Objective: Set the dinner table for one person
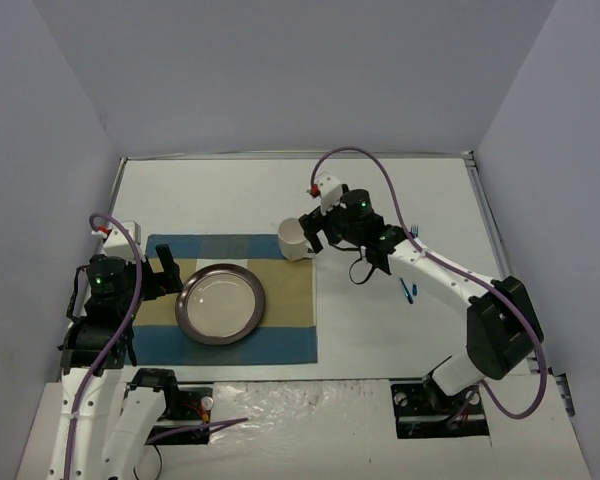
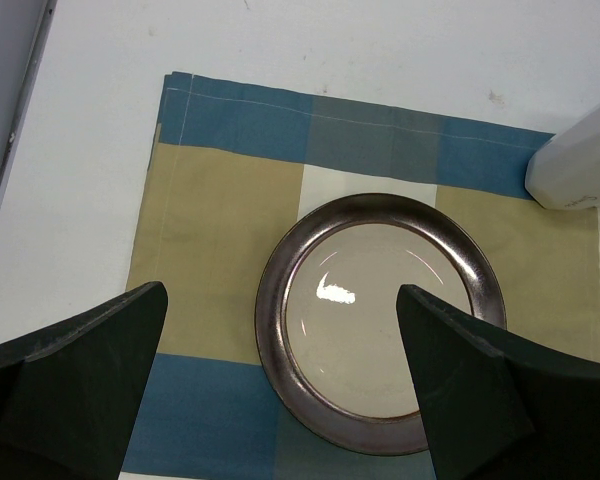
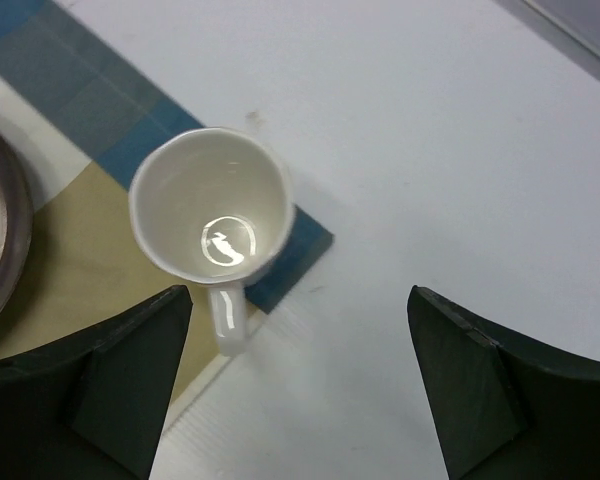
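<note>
The dinner table (image 1: 400,190) is lying under everything, a flat white matte top filling the floor between the grey walls. I am seeing only faint specks on it near the cloth. Its near edge is disappearing behind the two arm bases, and a metal rail is running along the far and right sides. A blue-and-tan checked placemat (image 1: 280,345) is lying flat on the left half. A dark-rimmed plate (image 1: 220,304) with a pale glossy centre is sitting on the mat's middle. A white mug (image 3: 208,205) is standing upright and empty on the mat's far right corner, its base overhanging the cloth there, its handle pointing back toward the right wrist camera. From above, the right arm's wrist is covering part of the mug. In the left wrist view the frame is cutting off most of the mug, and one finger is covering the plate's near rim. The right wrist view is catching only a sliver of plate. The right gripper (image 3: 298,300) is hanging just right of the mug with fingers spread wide, touching nothing. The left gripper (image 2: 280,290) is hovering just left of the plate, fingers likewise wide apart and empty. A small blue item (image 1: 408,291) is lying on bare table right of the mat; I cannot make out what it is.
</note>
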### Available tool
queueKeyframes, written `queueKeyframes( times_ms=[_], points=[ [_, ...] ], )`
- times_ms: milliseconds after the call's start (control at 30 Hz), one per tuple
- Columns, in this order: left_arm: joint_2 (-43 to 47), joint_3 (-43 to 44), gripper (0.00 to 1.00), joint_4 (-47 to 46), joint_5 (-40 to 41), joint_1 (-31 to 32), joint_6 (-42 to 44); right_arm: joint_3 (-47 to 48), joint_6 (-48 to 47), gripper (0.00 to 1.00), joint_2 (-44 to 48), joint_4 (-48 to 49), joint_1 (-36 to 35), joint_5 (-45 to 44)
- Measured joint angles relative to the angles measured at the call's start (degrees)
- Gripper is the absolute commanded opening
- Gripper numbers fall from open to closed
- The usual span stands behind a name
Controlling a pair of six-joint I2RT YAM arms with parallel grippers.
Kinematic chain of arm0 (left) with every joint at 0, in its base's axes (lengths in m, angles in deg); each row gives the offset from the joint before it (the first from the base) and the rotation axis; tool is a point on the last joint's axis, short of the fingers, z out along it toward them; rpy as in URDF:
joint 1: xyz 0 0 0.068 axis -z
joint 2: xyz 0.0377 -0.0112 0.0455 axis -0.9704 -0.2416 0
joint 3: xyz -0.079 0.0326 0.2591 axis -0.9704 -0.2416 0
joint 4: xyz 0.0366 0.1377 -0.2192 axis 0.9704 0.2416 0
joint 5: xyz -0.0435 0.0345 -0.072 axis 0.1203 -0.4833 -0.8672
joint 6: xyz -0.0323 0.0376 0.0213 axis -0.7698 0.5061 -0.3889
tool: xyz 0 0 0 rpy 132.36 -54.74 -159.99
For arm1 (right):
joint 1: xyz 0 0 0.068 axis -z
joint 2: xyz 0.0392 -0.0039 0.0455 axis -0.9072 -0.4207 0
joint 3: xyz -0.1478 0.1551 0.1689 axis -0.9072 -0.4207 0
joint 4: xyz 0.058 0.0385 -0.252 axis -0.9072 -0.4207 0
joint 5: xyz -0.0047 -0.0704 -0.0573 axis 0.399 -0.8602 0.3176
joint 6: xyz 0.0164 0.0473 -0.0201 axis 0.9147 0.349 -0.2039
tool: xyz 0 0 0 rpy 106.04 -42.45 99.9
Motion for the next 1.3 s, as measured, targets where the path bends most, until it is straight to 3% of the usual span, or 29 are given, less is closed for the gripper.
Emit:
queueKeyframes(
  times_ms=[200,300,433,833,1300],
  points=[
    [0.0,0.0,0.97,0.0,0.0,0.0,0.0,-1.5,5.5,0.85,5.8,-1.7,10.7,-9.0],
    [0.0,0.0,0.97,0.0,0.0,0.0,0.0,-2.6,9.5,0.81,5.8,-3.6,14.8,-15.1],
    [0.0,0.0,0.97,0.0,0.0,0.0,0.0,-3.3,14.7,0.77,3.3,-5.2,20.7,-16.8],
    [0.1,0.0,0.97,0.0,0.0,0.0,0.0,-1.4,17.1,0.73,-9.6,-6.6,35.8,-10.0],
    [0.2,0.0,0.97,0.0,-0.3,0.0,0.0,-0.2,17.0,0.55,-14.3,-6.1,37.8,-4.9]
  ],
)
